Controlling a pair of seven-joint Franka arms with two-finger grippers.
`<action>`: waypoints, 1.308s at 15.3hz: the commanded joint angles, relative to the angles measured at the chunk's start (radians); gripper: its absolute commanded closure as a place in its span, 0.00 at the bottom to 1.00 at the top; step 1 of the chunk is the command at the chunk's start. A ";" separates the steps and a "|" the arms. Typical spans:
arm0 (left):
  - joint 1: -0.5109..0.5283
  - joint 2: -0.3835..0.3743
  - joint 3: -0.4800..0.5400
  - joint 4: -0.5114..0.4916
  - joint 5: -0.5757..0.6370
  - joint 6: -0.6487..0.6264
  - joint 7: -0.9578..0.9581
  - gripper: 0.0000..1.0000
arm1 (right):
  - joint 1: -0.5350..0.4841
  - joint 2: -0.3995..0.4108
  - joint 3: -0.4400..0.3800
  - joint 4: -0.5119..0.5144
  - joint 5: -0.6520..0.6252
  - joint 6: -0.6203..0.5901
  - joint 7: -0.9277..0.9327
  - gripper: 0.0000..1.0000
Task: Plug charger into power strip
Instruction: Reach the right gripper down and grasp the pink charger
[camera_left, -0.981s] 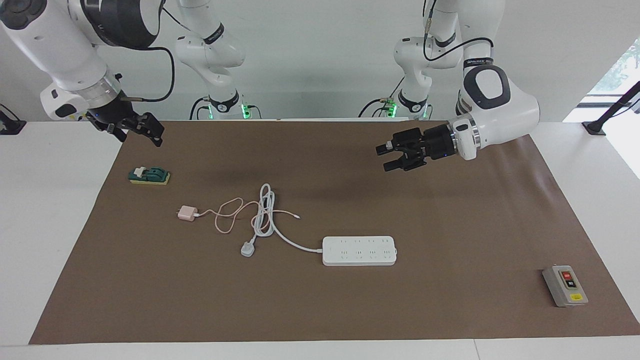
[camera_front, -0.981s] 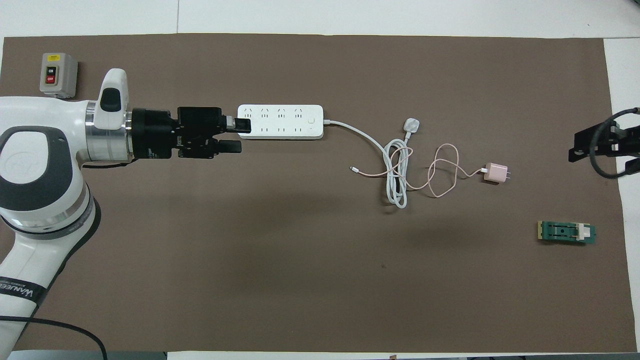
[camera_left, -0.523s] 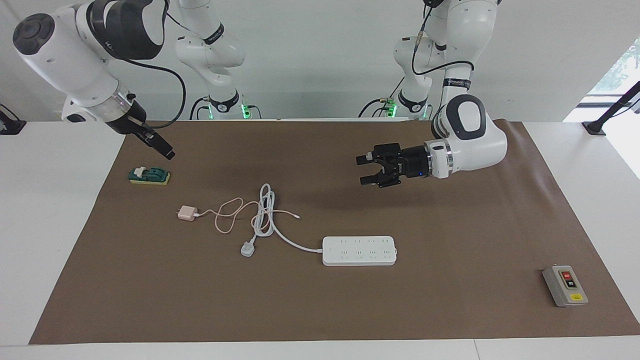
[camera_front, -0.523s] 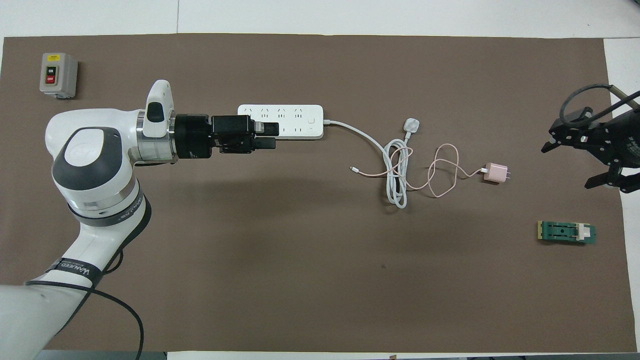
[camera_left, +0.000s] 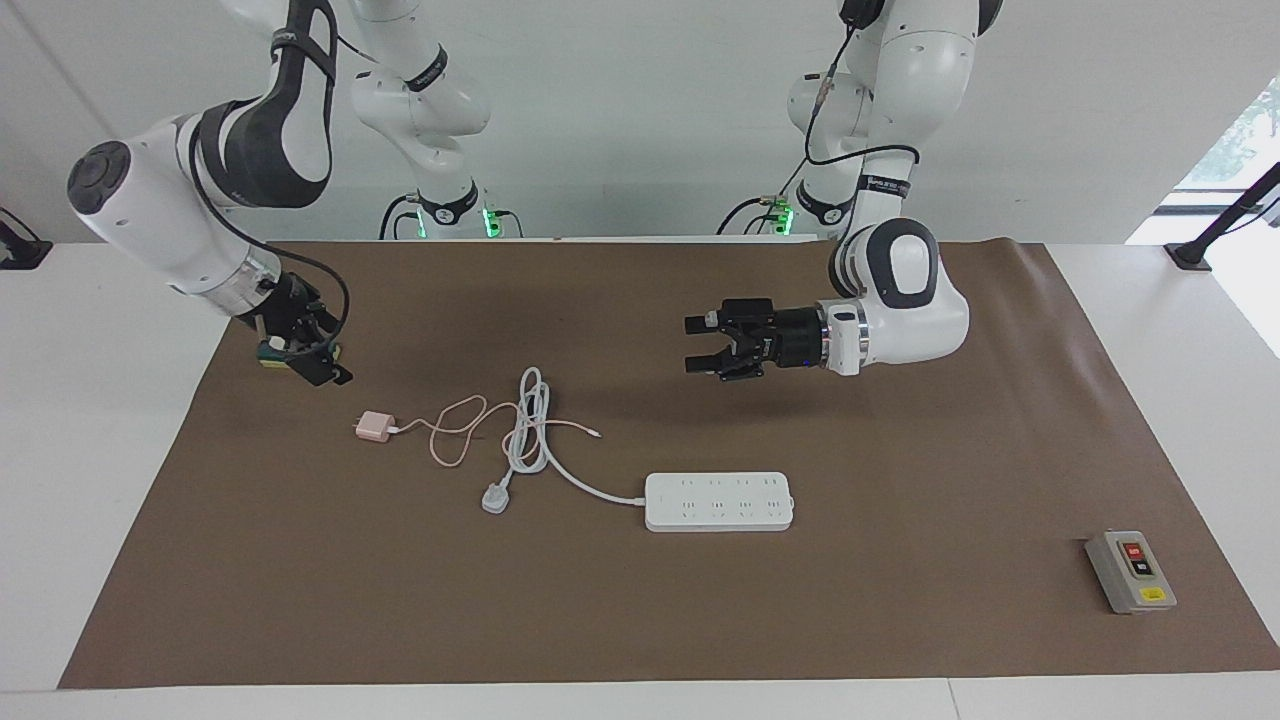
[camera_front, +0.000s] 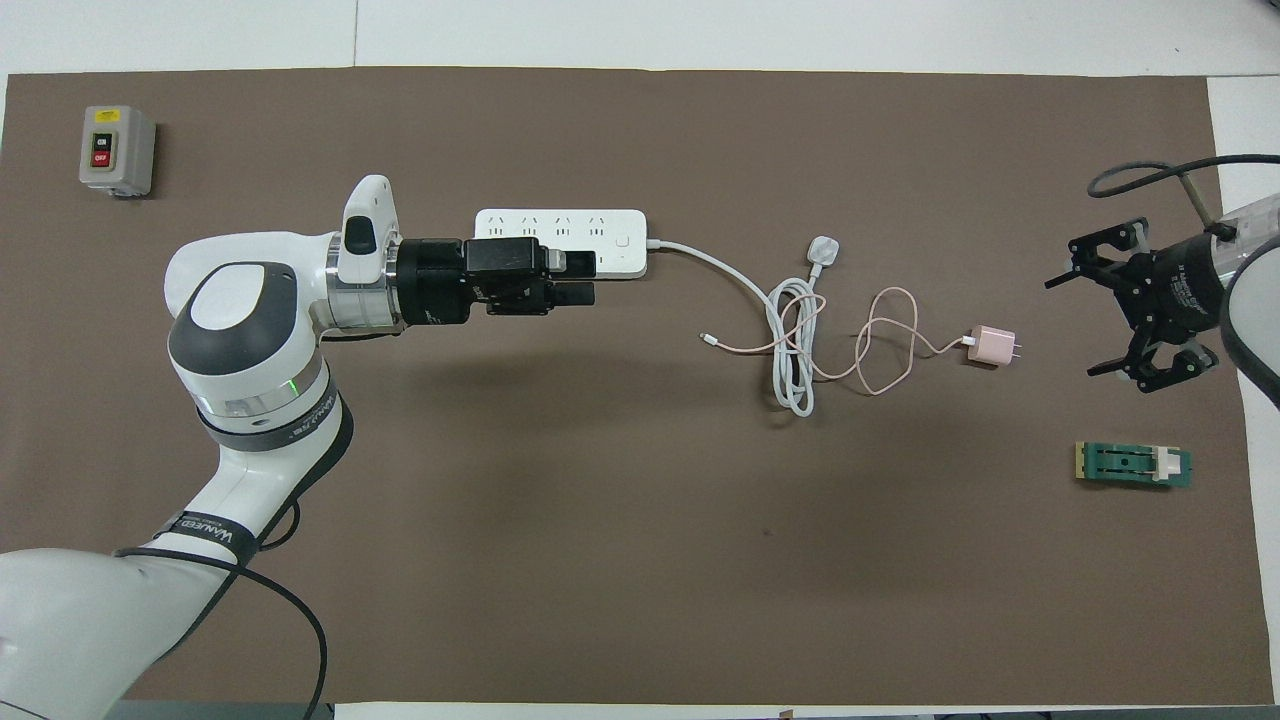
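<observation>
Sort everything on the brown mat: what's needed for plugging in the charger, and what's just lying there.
Needed:
- small pale pink cube charger with thin pink cable
- long flat white power strip, with its thick white cord and three-pin plug

Lying about:
- grey box with red and black buttons
- green and yellow block

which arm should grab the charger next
Probably the right: the right gripper hangs open close beside the charger at its end of the table, while the left gripper is up near the power strip.

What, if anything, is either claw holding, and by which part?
Nothing. The left claw and right claw are both open and empty; the charger lies untouched on the mat.
</observation>
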 joint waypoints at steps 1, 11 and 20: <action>-0.020 0.001 0.012 -0.006 -0.028 0.000 0.011 0.00 | -0.037 0.010 0.006 -0.069 0.082 0.094 0.095 0.00; -0.026 0.038 0.012 0.002 -0.086 -0.014 0.014 0.00 | -0.109 0.057 0.008 -0.143 0.157 0.159 0.228 0.00; -0.027 0.044 0.012 0.003 -0.102 -0.017 0.014 0.00 | -0.130 0.183 0.006 -0.137 0.346 0.246 -0.010 0.00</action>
